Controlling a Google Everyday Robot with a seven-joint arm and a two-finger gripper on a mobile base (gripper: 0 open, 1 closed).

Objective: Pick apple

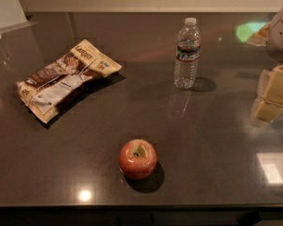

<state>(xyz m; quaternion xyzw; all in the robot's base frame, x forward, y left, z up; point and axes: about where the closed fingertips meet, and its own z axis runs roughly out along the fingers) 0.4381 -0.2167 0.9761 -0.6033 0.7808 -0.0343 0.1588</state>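
The apple (137, 158) is small, round and red with a yellowish-green patch around its stem dimple. It sits upright on the dark counter (212, 140), near the front edge and a little left of centre. My gripper (271, 96), with pale yellow pads under a grey arm, hangs at the right edge of the camera view. It is above the counter, far to the right of the apple and further back, and touches nothing.
A clear water bottle (187, 53) stands upright behind the apple, right of centre. A brown and cream snack bag (66, 79) lies flat at the left. A pale wall runs along the back. The counter's front edge is just below the apple.
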